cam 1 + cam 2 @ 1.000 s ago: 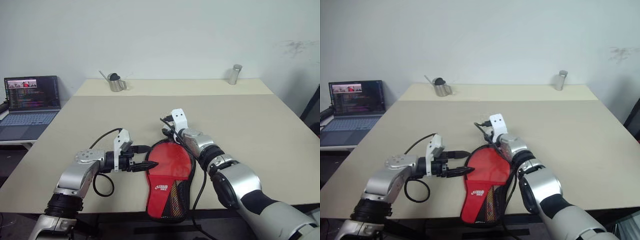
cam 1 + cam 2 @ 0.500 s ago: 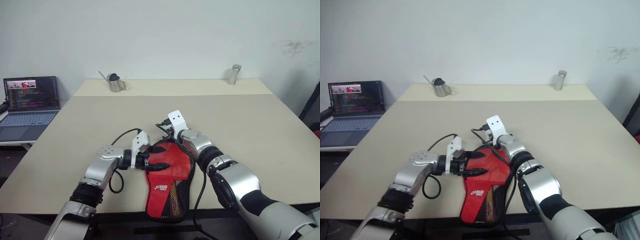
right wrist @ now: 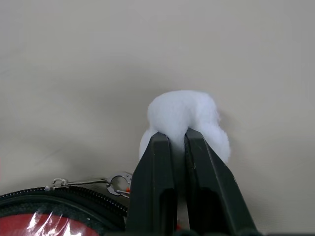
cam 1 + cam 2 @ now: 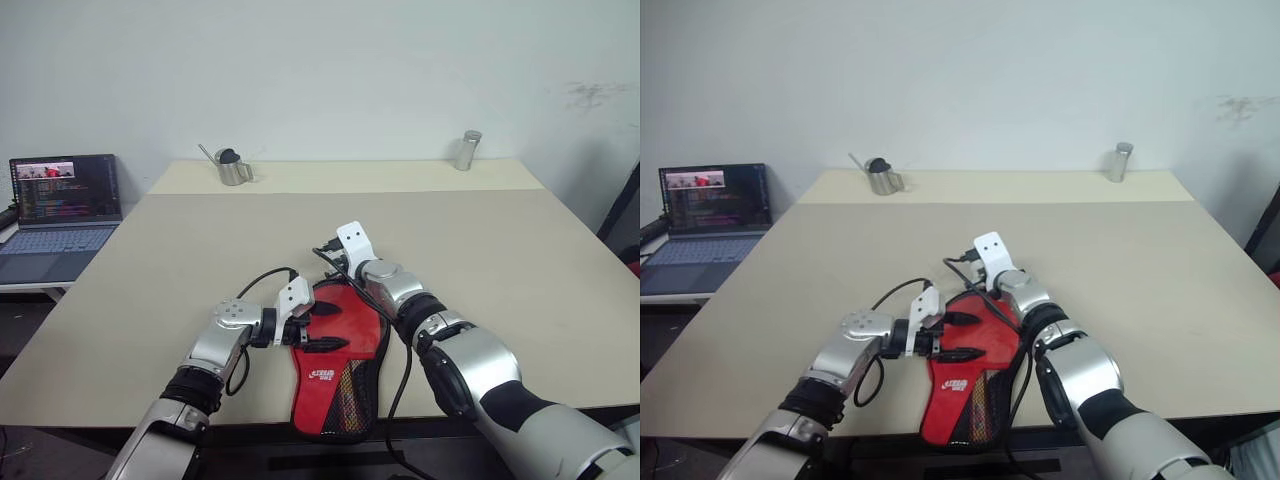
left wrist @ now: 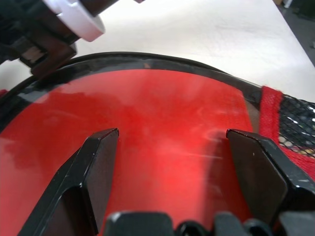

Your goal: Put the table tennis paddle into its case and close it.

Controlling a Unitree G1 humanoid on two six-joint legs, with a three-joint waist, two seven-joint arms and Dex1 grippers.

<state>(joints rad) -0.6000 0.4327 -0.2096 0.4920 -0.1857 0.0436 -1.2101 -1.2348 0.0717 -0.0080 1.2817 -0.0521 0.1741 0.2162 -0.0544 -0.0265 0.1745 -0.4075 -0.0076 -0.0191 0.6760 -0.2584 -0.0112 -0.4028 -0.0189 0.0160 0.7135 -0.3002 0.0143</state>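
Up close, right gripper [image 3: 174, 142] pinching white fluff [image 3: 184, 115], zipper pulls [image 3: 88, 183] beside

A wide beige table [image 4: 200, 250] fills the foreground, with a second, paler table [image 4: 350, 175] butted against its far edge under a plain white wall [image 4: 320, 70]. An open laptop [image 4: 60, 210] sits on a low side surface at the left.
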